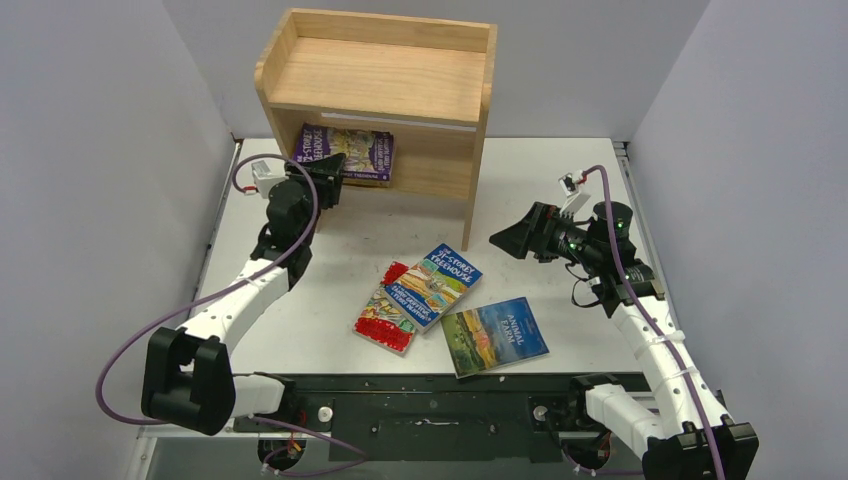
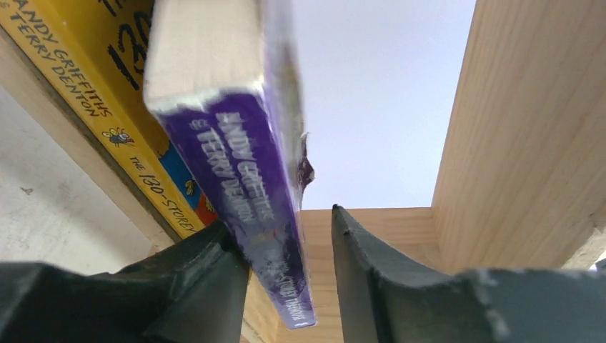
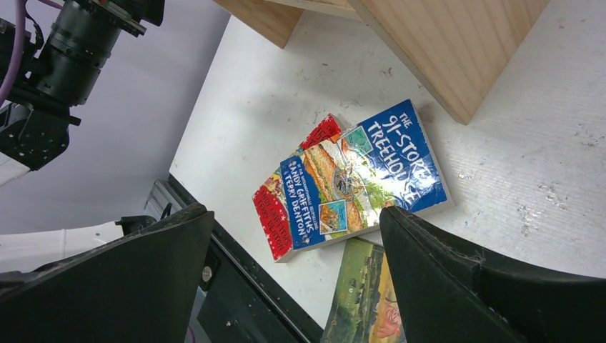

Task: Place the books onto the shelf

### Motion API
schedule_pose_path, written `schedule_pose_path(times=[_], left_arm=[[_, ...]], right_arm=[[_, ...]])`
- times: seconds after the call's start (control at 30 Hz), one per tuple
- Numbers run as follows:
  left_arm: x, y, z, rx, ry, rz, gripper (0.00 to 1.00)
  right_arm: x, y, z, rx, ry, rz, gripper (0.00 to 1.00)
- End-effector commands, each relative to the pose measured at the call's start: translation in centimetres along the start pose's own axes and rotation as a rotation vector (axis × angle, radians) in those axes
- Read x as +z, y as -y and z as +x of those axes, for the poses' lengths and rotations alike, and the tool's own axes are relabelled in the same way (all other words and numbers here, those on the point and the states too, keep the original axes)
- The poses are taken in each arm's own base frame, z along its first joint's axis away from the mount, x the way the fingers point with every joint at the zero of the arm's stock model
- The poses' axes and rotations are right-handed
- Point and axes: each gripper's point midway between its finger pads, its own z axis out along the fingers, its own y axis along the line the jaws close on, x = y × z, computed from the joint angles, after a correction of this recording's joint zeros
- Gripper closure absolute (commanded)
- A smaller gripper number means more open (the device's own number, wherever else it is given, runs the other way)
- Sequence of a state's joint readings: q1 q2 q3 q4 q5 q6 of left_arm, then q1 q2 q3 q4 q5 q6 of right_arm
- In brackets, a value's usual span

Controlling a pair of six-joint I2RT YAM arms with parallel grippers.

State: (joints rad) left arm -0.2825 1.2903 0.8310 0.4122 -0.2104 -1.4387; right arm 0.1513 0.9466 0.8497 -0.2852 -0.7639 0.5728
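Purple book (image 2: 243, 143) lies in shelf (image 1: 380, 75), upper left of the top view, on top of yellow book (image 2: 107, 86). Left gripper (image 2: 282, 225) narrow, grip apparently slack. Right gripper (image 3: 294, 214) wide, empty, over blue book (image 3: 371, 164): light, floppy, glossy; pinch near spine.

The shelf (image 1: 380, 75) is pale natural wood with a fine straight grain. Inside the shelf, the purple book (image 1: 348, 152) has a purple cover and spine with white lettering and cream page edges. The yellow book (image 2: 107, 93) under it is yellow-orange with black lettering and small blue and red patches.

In front of the shelf, the blue book (image 1: 447, 280) is bright blue with white title letters around a many-coloured drawing. The red book (image 1: 385, 318) has a red border speckled with white. The Animal Farm book (image 1: 497, 336) shows blue sky over green and gold fields.

The table (image 1: 560, 200) under the shelf is white and faintly scuffed. The left gripper (image 1: 328, 168) and right gripper (image 3: 294, 214) are black, and the cables (image 1: 130, 350) are purple.
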Motion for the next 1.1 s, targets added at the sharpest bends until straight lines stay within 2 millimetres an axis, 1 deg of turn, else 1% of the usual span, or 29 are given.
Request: schedule_pose_path(times=[0.0, 0.17, 0.33, 0.57, 0.63, 0.7, 0.77, 0.8, 0.87, 1.07], left_arm=[[-0.6, 5.4, -1.1, -0.032, -0.002, 0.099, 0.51], [-1.2, 4.8, -1.1, -0.031, -0.013, 0.052, 0.29], [-1.5, 4.2, -1.2, -0.035, -0.022, -0.008, 0.21], [-1.8, 3.8, -1.3, -0.013, -0.029, -0.110, 0.03], [-1.8, 3.9, -1.3, -0.013, -0.032, -0.110, 0.03], [-1.9, 3.0, -1.0, -0.010, -0.049, -0.146, 0.03], [-1.9, 2.7, -0.7, -0.001, -0.061, -0.163, 0.03], [-1.9, 2.6, -0.6, 0.007, -0.068, -0.168, 0.01], [-1.9, 2.3, -0.4, 0.012, -0.083, -0.177, 0.03], [-2.3, 1.8, -0.2, 0.005, -0.093, -0.179, 0.03]], right_arm=[[-0.2, -0.7, -0.7, -0.030, 0.040, -0.025, 0.10], [-0.2, -0.7, -0.7, -0.027, 0.039, -0.028, 0.10], [-0.2, -0.7, -0.7, -0.025, 0.039, -0.031, 0.10], [-0.2, -0.8, -0.5, -0.020, 0.037, -0.042, 0.10], [-0.2, -0.8, -0.5, -0.019, 0.039, -0.042, 0.10], [-0.2, -0.8, -0.5, -0.019, 0.039, -0.043, 0.10], [-0.2, -0.8, -0.4, -0.016, 0.037, -0.042, 0.10], [-0.2, -0.8, -0.4, -0.016, 0.037, -0.041, 0.10], [-0.1, -0.7, -0.3, -0.016, 0.037, -0.042, 0.10], [-0.1, -0.6, -0.1, -0.013, 0.032, -0.042, 0.10]])
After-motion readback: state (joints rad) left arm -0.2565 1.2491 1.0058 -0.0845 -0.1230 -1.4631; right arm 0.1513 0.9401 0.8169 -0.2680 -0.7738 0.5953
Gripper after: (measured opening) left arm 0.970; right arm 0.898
